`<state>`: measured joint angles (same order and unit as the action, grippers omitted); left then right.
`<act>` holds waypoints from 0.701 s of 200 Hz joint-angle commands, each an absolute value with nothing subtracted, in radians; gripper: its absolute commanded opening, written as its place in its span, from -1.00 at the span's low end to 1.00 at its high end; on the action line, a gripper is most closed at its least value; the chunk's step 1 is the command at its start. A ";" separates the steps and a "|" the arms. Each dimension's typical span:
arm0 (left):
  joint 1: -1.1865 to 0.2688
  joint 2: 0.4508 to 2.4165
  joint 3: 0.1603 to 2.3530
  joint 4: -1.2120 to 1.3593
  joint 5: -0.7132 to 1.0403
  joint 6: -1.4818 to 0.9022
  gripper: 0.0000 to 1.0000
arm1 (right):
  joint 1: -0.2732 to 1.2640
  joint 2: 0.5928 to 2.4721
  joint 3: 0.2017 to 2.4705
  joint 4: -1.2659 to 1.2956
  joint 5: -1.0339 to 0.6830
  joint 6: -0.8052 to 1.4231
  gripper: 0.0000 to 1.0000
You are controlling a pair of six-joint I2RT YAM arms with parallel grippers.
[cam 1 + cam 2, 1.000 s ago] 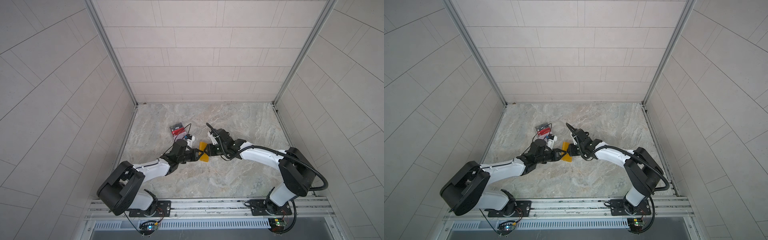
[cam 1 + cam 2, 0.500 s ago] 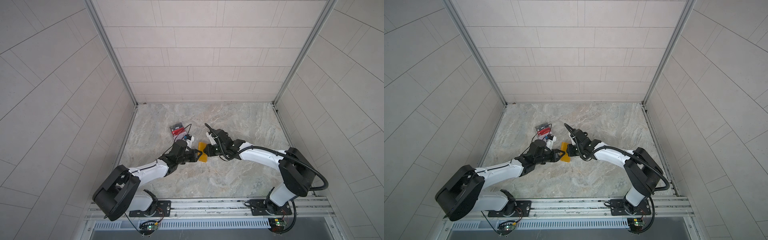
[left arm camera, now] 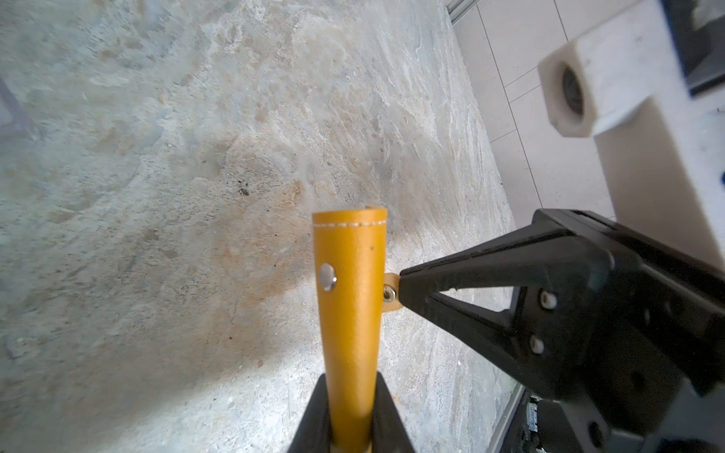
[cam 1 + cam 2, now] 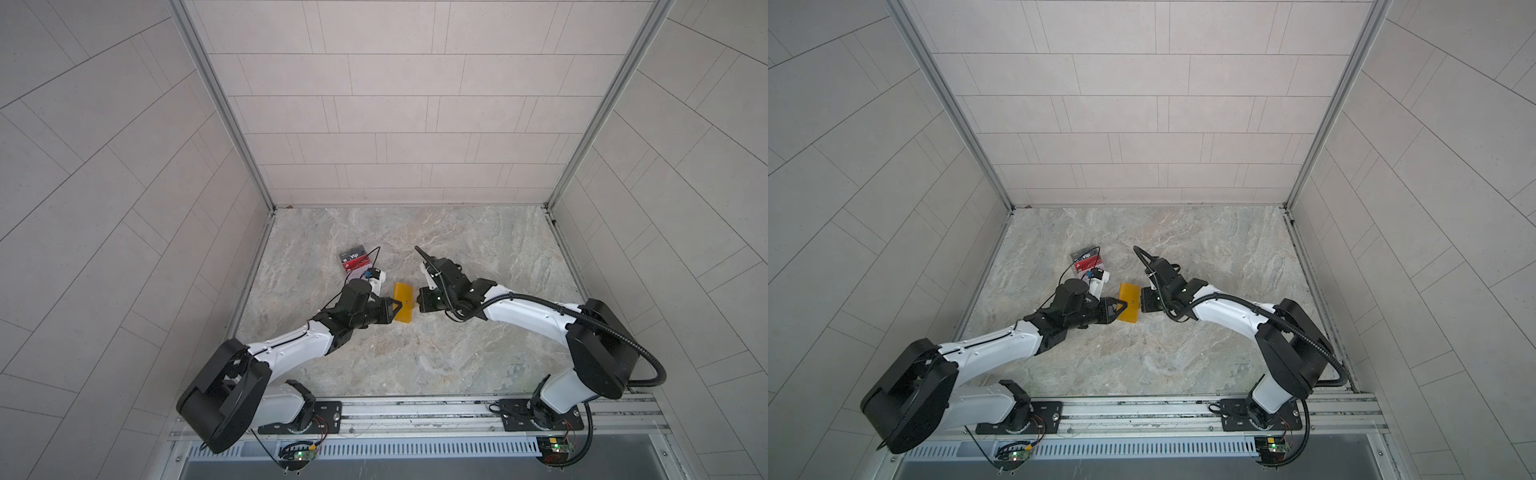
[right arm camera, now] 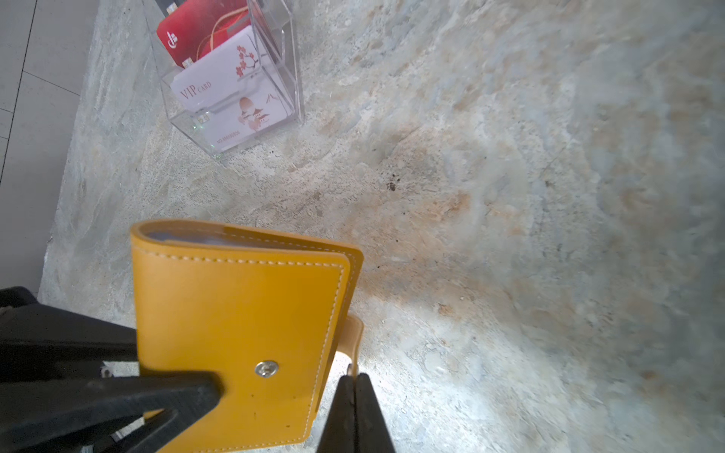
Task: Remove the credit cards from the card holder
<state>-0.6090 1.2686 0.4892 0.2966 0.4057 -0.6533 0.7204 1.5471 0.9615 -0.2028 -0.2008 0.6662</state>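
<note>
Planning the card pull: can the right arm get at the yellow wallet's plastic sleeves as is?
Probably not yet. The card holder is folded shut over the sleeves, the left gripper clamps it closed, and the right gripper is shut on the unsnapped strap tab.

light: bright, even | shadows: soft | wrist views: edges blurred | top views: sharp

Both top views high over the front rail [image 4: 415, 415], tilted steeply down on the whole counter [image 4: 415, 353], left wrist view close behind the left hand [image 3: 350, 379], edge-on to the card holder [image 3: 349, 298], right wrist view close behind the right hand [image 5: 355, 382], facing its cover and the acrylic box [image 5: 292, 70], card holder in all four.
</note>
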 commanded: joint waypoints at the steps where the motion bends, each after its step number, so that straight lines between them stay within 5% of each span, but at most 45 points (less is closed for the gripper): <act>1: -0.609 1.227 0.520 0.310 0.457 -0.632 -1.00 | 0.707 1.479 0.918 -0.207 -0.148 0.657 -0.87; 104: -0.570 1.189 0.520 0.572 0.698 -0.787 -1.00 | 0.654 1.213 0.656 0.064 -0.162 0.684 -0.72; 140: -0.552 1.199 0.514 0.671 0.739 -0.847 -1.00 | 0.646 1.118 0.571 0.158 -0.180 0.692 -0.51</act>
